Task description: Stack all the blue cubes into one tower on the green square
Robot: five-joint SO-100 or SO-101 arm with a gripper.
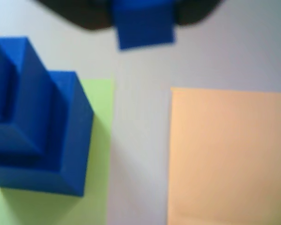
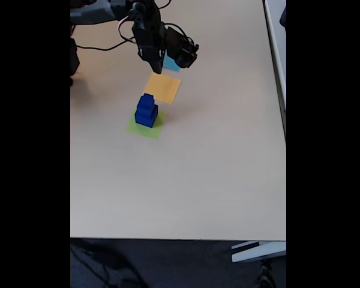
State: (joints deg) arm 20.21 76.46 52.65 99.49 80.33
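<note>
End effector [image 1: 143, 11] apparently grips the small cube [image 1: 144, 26], just beside the tower [image 1: 35, 126].

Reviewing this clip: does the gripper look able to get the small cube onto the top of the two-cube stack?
Probably yes. The gripper holds the small cube above the table, and nothing stands between it and the stack on the green square.
</note>
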